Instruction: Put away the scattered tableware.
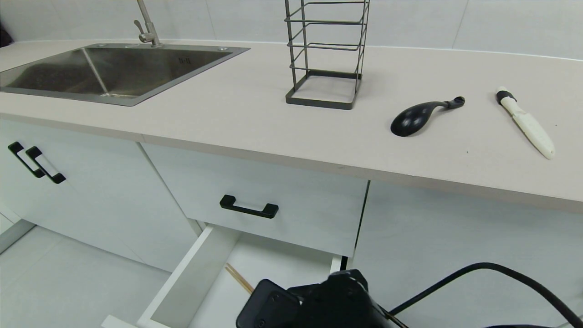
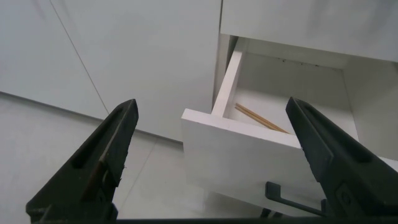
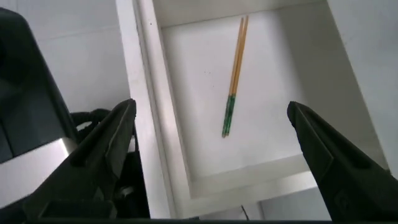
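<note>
Left hand [image 2: 210, 104] hangs released, fingers spread wide, just outside the front corner of the open drawer [image 2: 236, 158]. Right hand [image 3: 210, 107], likewise spread and holding nothing, hovers above the drawer, where a pair of chopsticks [image 3: 235, 74] lies on its white bottom. Up on the surface [image 1: 227, 123], from left to right, are a sink [image 1: 114, 68], an upright wire rack [image 1: 325, 54], a black spoon [image 1: 416, 118] near it, and what looks like a white knife [image 1: 526, 120], apart from the spoon.

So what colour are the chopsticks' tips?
Green; the chopsticks show best in the right wrist view.
</note>
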`<state>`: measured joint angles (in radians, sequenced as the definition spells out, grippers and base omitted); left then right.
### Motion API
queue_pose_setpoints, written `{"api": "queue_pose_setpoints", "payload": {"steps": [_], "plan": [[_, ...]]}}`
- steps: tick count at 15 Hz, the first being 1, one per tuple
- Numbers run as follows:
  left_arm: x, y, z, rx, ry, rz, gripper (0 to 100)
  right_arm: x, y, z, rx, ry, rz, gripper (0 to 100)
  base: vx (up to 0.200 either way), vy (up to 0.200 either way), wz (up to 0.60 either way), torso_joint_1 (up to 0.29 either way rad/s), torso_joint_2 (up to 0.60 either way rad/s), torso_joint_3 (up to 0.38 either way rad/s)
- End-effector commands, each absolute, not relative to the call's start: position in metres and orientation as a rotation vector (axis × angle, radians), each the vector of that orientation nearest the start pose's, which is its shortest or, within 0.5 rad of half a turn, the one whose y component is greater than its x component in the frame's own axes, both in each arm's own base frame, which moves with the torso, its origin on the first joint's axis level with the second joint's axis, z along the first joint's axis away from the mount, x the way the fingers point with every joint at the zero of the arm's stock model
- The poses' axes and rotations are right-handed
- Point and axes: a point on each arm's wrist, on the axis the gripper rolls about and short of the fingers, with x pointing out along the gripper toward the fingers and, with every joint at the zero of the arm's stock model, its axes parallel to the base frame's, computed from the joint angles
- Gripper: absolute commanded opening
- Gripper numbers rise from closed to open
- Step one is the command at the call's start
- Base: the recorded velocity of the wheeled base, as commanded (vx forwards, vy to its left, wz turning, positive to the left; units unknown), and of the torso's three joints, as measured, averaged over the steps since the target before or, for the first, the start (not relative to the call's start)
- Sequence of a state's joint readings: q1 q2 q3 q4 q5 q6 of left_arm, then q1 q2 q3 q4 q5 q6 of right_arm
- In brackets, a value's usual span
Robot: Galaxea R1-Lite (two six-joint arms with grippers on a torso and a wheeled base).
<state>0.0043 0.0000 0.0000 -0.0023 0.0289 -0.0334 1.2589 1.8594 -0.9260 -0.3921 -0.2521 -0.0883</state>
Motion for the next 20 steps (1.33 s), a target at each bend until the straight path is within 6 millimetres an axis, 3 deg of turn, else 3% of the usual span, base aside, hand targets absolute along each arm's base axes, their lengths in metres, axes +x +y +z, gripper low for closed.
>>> {"api": "queue_pose_setpoints", "payload": {"steps": [1, 5, 6, 12, 15, 20], "plan": [[-0.023, 0.001, 0.076, -0.034, -0.002, 0.032, 100, 0.098, 0.285, 0.145, -0.442, 0.34, 1.063, 100, 0.0, 0.0, 0.0, 0.0, 0.0, 0.0], [-0.023, 0.001, 0.076, -0.034, -0.004, 0.034, 100, 0.105, 0.269, 0.148, -0.43, 0.294, 1.081, 100, 0.0, 0.0, 0.0, 0.0, 0.0, 0.0], [-0.023, 0.001, 0.076, -0.034, -0.004, 0.035, 100, 0.107, 0.252, 0.148, -0.437, 0.294, 1.081, 100, 0.0, 0.0, 0.0, 0.0, 0.0, 0.0], [-0.023, 0.001, 0.076, -0.034, -0.002, 0.034, 100, 0.12, 0.23, 0.153, -0.424, 0.273, 1.052, 100, 0.0, 0.0, 0.0, 0.0, 0.0, 0.0], [-0.023, 0.001, 0.076, -0.034, -0.004, 0.034, 100, 0.115, 0.223, 0.136, -0.452, 0.338, 1.054, 100, 0.0, 0.0, 0.0, 0.0, 0.0, 0.0], [-0.023, 0.001, 0.076, -0.034, -0.004, 0.035, 100, 0.11, 0.229, 0.129, -0.451, 0.344, 1.078, 100, 0.0, 0.0, 0.0, 0.0, 0.0, 0.0]]}}
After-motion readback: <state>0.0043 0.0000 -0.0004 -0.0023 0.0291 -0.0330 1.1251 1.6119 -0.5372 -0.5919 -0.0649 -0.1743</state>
